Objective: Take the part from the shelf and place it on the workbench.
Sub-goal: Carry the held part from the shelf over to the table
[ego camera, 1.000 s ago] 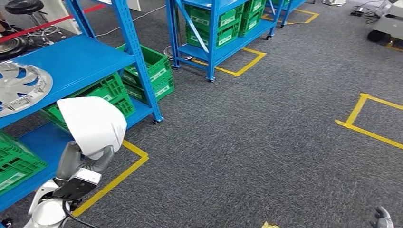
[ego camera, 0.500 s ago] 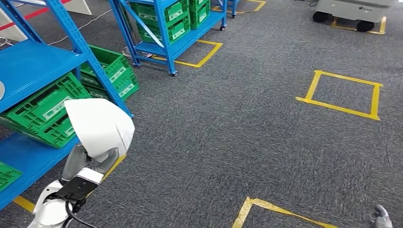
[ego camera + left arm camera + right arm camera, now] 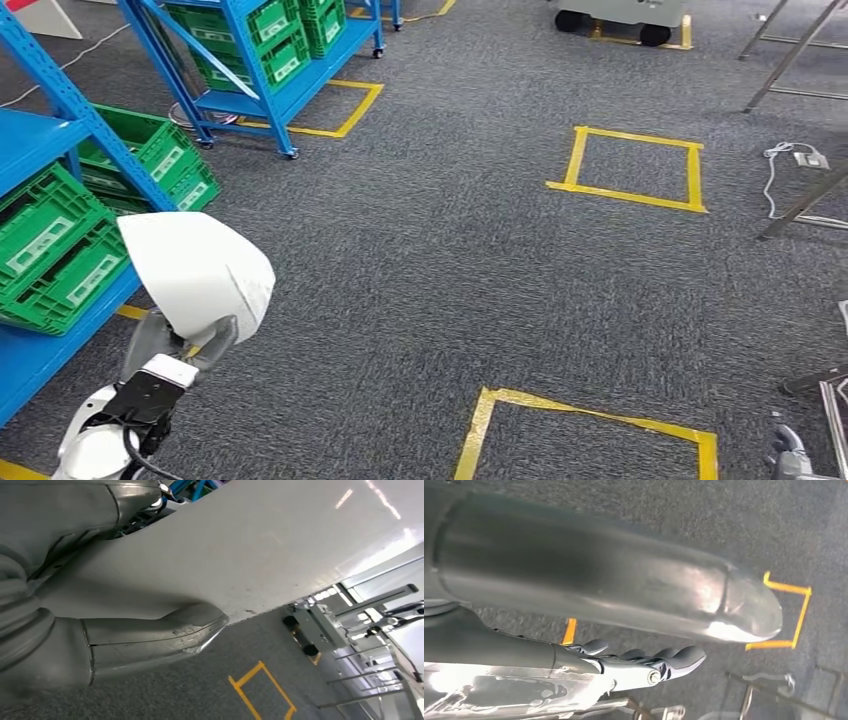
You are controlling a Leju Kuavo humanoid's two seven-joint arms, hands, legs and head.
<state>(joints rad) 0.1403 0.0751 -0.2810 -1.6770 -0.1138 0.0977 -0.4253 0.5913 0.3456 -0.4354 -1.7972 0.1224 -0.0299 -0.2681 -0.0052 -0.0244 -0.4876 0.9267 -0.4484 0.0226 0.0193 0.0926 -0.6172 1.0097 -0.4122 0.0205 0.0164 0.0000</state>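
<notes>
Head view: the left hand (image 3: 175, 345) grips the white part (image 3: 198, 270) from beneath, fingers clasped on its lower edge. Just beside the part, toward the robot's left, stands the blue shelf (image 3: 52, 120) with green crates (image 3: 60, 250). Ahead and to the hand's right lies open grey carpet (image 3: 440, 260) marked with yellow tape squares (image 3: 630, 165). The right hand (image 3: 790, 455) hangs low at the far right, near a metal frame leg (image 3: 835, 410).

Left wrist view: the thumb (image 3: 155, 635) presses flat against the part (image 3: 240, 545); beyond the part's edge is carpet.

Right wrist view: the right hand (image 3: 644, 662) holds nothing, fingers straight and close together above the carpet.
</notes>
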